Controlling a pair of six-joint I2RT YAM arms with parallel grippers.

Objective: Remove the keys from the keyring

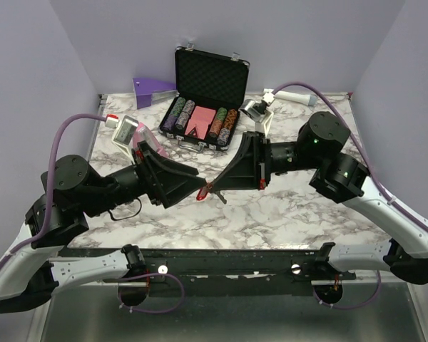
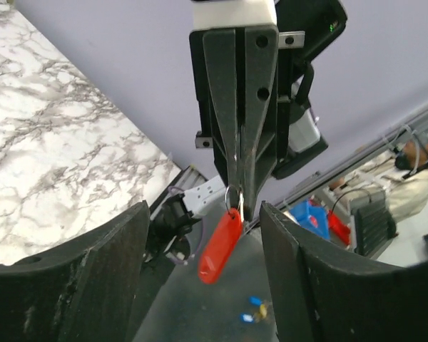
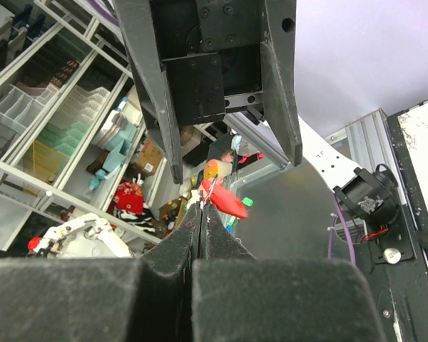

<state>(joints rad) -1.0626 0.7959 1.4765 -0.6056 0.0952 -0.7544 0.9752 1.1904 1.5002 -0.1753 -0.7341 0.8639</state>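
Observation:
The keyring, a small metal ring with a bright red tag (image 2: 221, 246), hangs above the marble table (image 1: 292, 214) between the two grippers. My right gripper (image 3: 202, 206) is shut on the ring, with the tag (image 3: 226, 200) just past its tips. It also shows in the left wrist view (image 2: 239, 205) and in the top view (image 1: 214, 187). My left gripper (image 2: 203, 214) is open, its fingers on either side of the tag without touching it. A thin dark sliver (image 1: 220, 197) by the tag (image 1: 205, 192) may be a key. No keys show clearly in the wrist views.
An open black case of poker chips (image 1: 203, 121) stands at the back centre. A purple wedge (image 1: 153, 89) lies at the back left. A pink box (image 1: 144, 144) with a white device (image 1: 125, 130) sits behind the left arm. A white object (image 1: 260, 112) sits behind the right arm.

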